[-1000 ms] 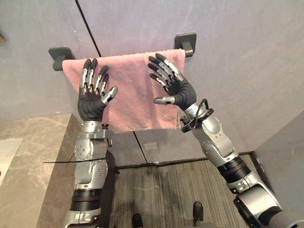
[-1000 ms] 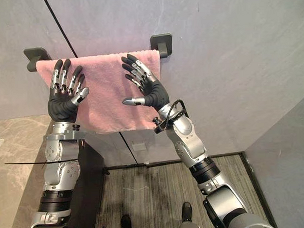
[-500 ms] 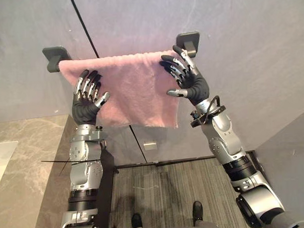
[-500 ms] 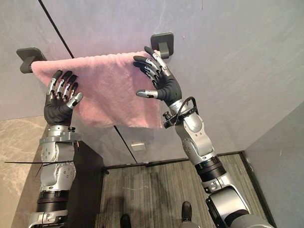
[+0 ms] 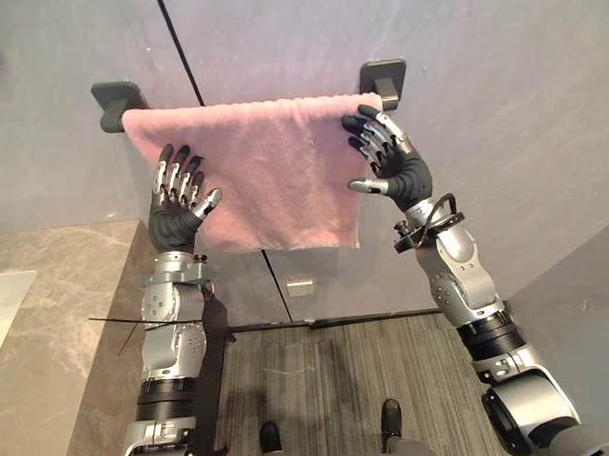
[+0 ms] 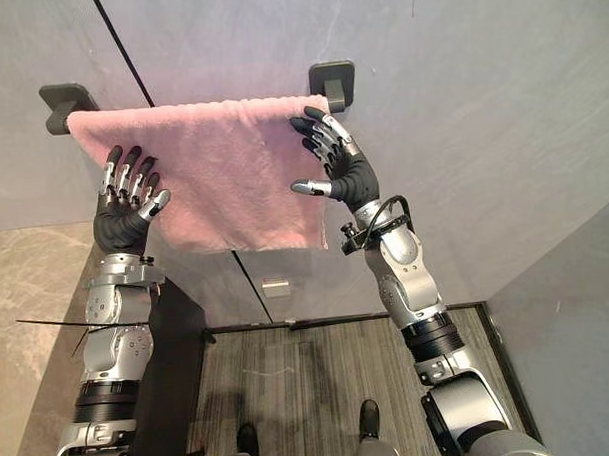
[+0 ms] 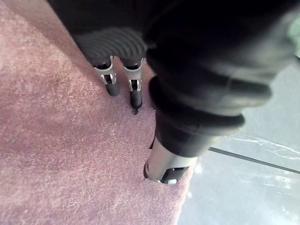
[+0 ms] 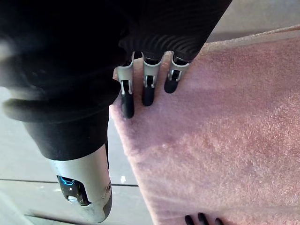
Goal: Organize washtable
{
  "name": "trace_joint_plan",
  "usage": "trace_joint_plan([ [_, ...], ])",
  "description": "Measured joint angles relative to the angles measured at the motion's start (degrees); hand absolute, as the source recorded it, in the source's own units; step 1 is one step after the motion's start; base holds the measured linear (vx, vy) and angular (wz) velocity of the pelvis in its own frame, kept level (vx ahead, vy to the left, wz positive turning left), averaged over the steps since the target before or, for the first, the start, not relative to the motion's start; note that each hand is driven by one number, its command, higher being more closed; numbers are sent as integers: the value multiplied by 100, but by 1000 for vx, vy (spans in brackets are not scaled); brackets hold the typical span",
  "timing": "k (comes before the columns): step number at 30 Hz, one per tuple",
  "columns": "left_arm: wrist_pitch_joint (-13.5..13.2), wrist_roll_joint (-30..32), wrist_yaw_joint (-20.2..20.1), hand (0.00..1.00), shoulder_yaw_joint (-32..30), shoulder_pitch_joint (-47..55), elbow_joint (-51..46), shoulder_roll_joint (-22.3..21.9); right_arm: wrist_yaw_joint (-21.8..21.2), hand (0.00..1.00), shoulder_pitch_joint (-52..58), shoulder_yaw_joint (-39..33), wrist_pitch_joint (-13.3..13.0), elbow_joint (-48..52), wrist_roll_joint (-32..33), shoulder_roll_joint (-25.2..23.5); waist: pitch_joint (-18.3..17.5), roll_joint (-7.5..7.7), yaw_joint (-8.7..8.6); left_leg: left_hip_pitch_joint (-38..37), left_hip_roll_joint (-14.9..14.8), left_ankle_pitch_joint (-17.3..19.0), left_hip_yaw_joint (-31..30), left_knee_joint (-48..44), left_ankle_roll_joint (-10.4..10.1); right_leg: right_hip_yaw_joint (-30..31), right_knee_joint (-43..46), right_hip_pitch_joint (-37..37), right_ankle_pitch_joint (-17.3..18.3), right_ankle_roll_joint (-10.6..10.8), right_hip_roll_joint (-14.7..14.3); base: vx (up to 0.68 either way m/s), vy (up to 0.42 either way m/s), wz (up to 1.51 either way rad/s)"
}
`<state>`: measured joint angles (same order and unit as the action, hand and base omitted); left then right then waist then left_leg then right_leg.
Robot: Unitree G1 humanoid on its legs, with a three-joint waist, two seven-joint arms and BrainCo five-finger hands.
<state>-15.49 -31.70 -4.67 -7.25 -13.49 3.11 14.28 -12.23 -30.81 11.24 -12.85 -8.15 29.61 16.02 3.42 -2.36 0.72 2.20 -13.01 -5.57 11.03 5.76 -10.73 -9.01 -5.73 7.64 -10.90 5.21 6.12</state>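
- The pink towel (image 5: pixel 273 174) hangs draped between two dark brackets (image 5: pixel 384 75) on the grey wall (image 5: pixel 500 101), spread out flat, its lower edge well above the floor (image 5: pixel 330 372).
- The left hand (image 5: pixel 174 221) is up against the towel's lower left part. Its fingers are straight and fanned, tips on the cloth, gripping nothing.
- The right hand (image 5: pixel 405 176) sits at the towel's right edge, just below the right bracket. Its fingers are straight and spread, thumb out to the side, tips lying along the cloth's border, nothing pinched.
- Down to the left, lower than the towel, the marble surface (image 5: pixel 58 327) runs out from the wall.
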Motion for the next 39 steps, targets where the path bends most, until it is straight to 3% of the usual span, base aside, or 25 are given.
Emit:
trace_joint_plan([
  [5, -5, 290, 18, 0, -183, 387, -78, -153, -3, 0, 828, -435, -13, 334, -230, -251, 8, -14, 2, -9, 4, 0, 14, -29, 2, 6, 3, -2, 16, 20, 1, 0, 0, 0],
  [7, -6, 520, 12, 0, -429, 946, -48, -364, -37, 0, 1872, -596, -60, 708, -494, -316, 9, -16, -4, -21, 4, 22, 29, -32, 15, 27, 3, -2, 39, 33, -3, 0, 0, -5],
  [9, 55, 855, -10, 0, -859, 1794, 568, -725, -294, 0, 3538, -812, -61, 680, -781, -467, 15, -43, -4, -102, 6, 107, 112, -35, 2, 117, 3, -30, 76, 58, -9, 5, 2, -18],
  [12, 309, 1191, -5, 0, -1147, 2469, 1845, -950, -499, 0, 4693, -875, 116, -338, -1080, -507, 19, -43, -123, -255, 13, 175, 181, -39, 10, 162, 4, -145, 131, 90, -8, 34, 14, -13],
  [15, 400, 1649, -30, 0, -1321, 3035, 2981, -1287, -527, 0, 5223, -1057, 198, -1412, -2134, -612, 30, -12, -146, -466, 6, 377, 267, -110, 15, 217, 1, -387, 249, 147, -8, -9, 8, -7],
  [17, 444, 2076, -5, 0, -1519, 3265, 3823, -1492, -349, 0, 5242, -1114, 200, -2266, -2968, -654, 33, 1, -91, -452, -14, 617, 320, -415, 47, 297, 3, -480, 284, 111, 3, -19, 15, -16],
  [21, 636, 2363, 293, 0, -1869, 3314, 4763, -1821, 93, 0, 5063, -1350, 221, -3286, -3904, -598, 83, -43, -6, -194, -12, 697, 27, -739, 146, 48, 108, -531, 348, 110, 62, -21, -2, 37],
  [22, 709, 2417, 434, 0, -1880, 3237, 4897, -1816, 317, 0, 4902, -1422, 312, -3606, -4121, -595, 151, -77, -14, -36, -15, 657, -173, -826, 224, -204, 384, -463, 507, 103, 110, -68, -7, 110],
  [23, 757, 2467, 594, 0, -2011, 3139, 4906, -1884, 529, 0, 4679, -1622, 426, -3892, -4196, -666, 179, -188, 44, 196, -53, 689, -235, -895, 812, -445, 1011, -176, 755, -3, 203, -78, -53, 117],
  [24, 751, 2464, 665, 0, -2125, 3097, 4900, -1886, 590, 0, 4614, -1724, 472, -3936, -4186, -686, 172, -167, 53, 240, -109, 838, -152, -840, 1150, -560, 1358, -5, 900, -146, 206, -47, -84, 88],
  [25, 752, 2463, 720, 0, -2282, 3068, 4910, -1871, 626, 0, 4563, -1750, 475, -3991, -4176, -728, 150, -74, 25, 181, -133, 1001, 78, -706, 1317, -639, 1442, 65, 972, -197, 186, 5, -139, 88],
  [26, 762, 2459, 787, 0, -2702, 2881, 4894, -1815, 731, 0, 4569, -2056, 480, -3986, -4042, -1046, 259, 222, 16, 315, -258, 1162, 673, -1815, 1303, -890, 1606, 78, 1182, -383, 394, 3, -107, 75],
  [27, 761, 2460, 793, 0, -2722, 2849, 4867, -1861, 793, 0, 4588, -2155, 473, -3990, -4005, -1077, 286, 197, 60, 468, -386, 1185, 701, -2550, 1316, -968, 1710, 76, 1198, -401, 423, 28, -39, 84],
  [28, 817, 2465, 731, 0, -2578, 2808, 4956, -1905, 873, 0, 4596, -2353, 527, -4025, -3907, -1079, 314, 89, 57, 602, -621, 1227, 730, -3954, 1255, -1136, 1874, 53, 1253, -442, 418, 14, 39, 42],
  [30, 846, 2464, 696, 0, -2492, 2786, 4834, -1901, 881, 0, 4601, -2503, 617, -3995, -3829, -1099, 294, -32, 16, 378, -575, 1342, 677, -4590, 981, -1235, 1979, 54, 1251, -436, 415, 13, 90, 42],
  [31, 845, 2466, 697, 0, -2478, 2686, 4688, -1913, 905, 0, 4604, -2636, 654, -3949, -3790, -1129, 297, -122, -14, 262, -556, 1557, 546, -4532, 541, -1354, 2056, 99, 1236, -412, 403, -40, 120, 45],
  [32, 843, 2467, 700, 0, -2446, 2574, 4606, -1962, 962, 0, 4592, -2748, 689, -3946, -3756, -1188, 301, -170, -18, 242, -431, 1632, 449, -4329, 357, -1400, 2066, 97, 1201, -362, 422, -131, 149, 48],
  [33, 832, 2469, 715, 0, -2255, 2556, 4425, -1962, 987, 0, 4594, -2828, 716, -3946, -3739, -1252, 305, -15, -46, 72, -237, 1726, 355, -3846, 216, -1406, 1930, 72, 1103, -307, 482, -109, 75, 27],
  [34, 825, 2473, 720, 0, -2159, 2558, 4379, -1947, 987, 0, 4598, -2813, 717, -3943, -3736, -1307, 270, 44, -75, -80, -170, 1851, 338, -3673, 120, -1402, 1848, 102, 1047, -308, 556, -174, 166, 16],
  [37, 836, 2608, 691, 0, -1385, 2402, 4225, -1871, 1106, 0, 4515, -2844, 728, -3747, -3687, -1278, 333, -152, -152, -44, -271, 2670, 500, -3428, 242, -1402, 1959, 368, 762, -213, 486, -274, 280, -1],
  [39, 839, 2706, 685, 0, -956, 2193, 4132, -1777, 1152, 0, 4479, -2900, 825, -3799, -3682, -1382, 374, 63, -167, -18, 21, 2695, 582, -3252, 390, -1284, 1784, 465, 513, -172, 629, -275, 178, -8],
])
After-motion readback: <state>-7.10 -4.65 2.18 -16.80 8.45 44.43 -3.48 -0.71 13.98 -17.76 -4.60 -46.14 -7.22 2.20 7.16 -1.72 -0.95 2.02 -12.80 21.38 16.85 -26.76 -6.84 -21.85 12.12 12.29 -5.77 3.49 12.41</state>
